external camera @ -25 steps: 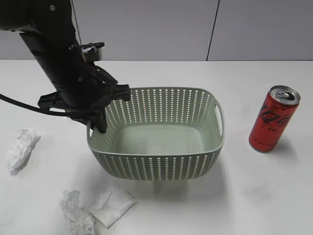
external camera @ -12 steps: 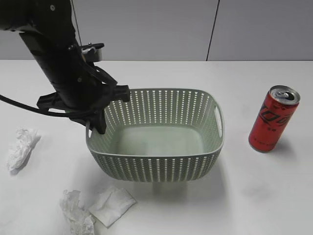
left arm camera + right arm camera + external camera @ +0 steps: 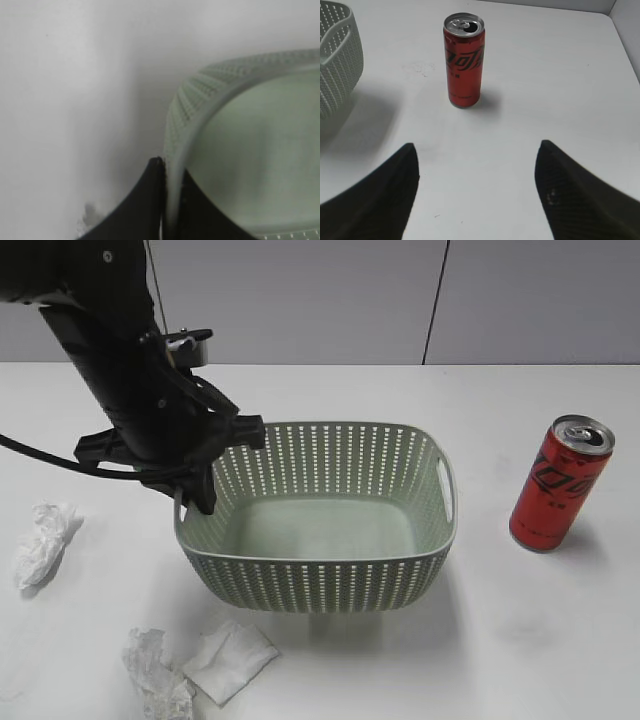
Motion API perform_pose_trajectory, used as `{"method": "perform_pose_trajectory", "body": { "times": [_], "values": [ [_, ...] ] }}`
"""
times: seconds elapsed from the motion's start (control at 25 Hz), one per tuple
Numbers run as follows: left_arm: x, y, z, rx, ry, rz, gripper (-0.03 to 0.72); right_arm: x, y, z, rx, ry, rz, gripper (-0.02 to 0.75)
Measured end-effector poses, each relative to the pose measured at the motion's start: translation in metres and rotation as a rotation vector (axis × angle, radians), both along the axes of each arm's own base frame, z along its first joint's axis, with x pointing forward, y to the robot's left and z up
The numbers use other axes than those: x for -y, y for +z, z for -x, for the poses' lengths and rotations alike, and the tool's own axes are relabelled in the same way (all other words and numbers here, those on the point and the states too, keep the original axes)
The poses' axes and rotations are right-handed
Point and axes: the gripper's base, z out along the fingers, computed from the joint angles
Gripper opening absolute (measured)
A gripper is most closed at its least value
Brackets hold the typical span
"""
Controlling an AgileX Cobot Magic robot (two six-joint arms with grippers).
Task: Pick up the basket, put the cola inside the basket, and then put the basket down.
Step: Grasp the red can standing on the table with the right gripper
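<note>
The pale sage-green basket [image 3: 330, 530] hangs a little above the white table, empty inside. My left gripper [image 3: 200, 492] is shut on its left rim, one finger outside and one inside the wall; the left wrist view shows the rim [image 3: 176, 150] pinched between the black fingers [image 3: 145, 200]. The red cola can [image 3: 558, 483] stands upright to the basket's right. In the right wrist view the can [image 3: 464, 60] stands ahead of my open, empty right gripper [image 3: 477, 155], well apart from it. The right gripper is outside the exterior view.
Crumpled white tissues lie on the table: one at the left [image 3: 42, 543], two at the front left [image 3: 160, 675] [image 3: 232, 658]. The basket's corner [image 3: 335, 55] shows at the left of the right wrist view. A grey wall runs behind the table.
The basket has stayed almost still with my left gripper. The can has not moved.
</note>
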Motion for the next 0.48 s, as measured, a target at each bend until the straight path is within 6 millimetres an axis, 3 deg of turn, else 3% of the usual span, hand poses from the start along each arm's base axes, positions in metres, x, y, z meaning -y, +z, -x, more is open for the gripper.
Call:
{"method": "perform_pose_trajectory", "body": {
  "times": [0.12, 0.24, 0.36, 0.48],
  "values": [
    [0.0, 0.0, 0.0, 0.001, 0.0, 0.0, -0.001, 0.0, 0.006, -0.001, 0.049, -0.002, -0.005, 0.55],
    [0.0, 0.0, 0.0, 0.003, -0.002, -0.004, -0.001, -0.001, 0.026, -0.008, 0.167, -0.004, -0.034, 0.55],
    [-0.001, 0.0, 0.0, 0.006, -0.005, -0.009, -0.001, -0.003, 0.045, -0.027, 0.183, -0.003, -0.059, 0.55],
    [-0.001, 0.0, -0.001, 0.009, -0.006, -0.01, -0.001, -0.006, 0.056, -0.059, 0.087, -0.006, -0.059, 0.55]
  ]
}}
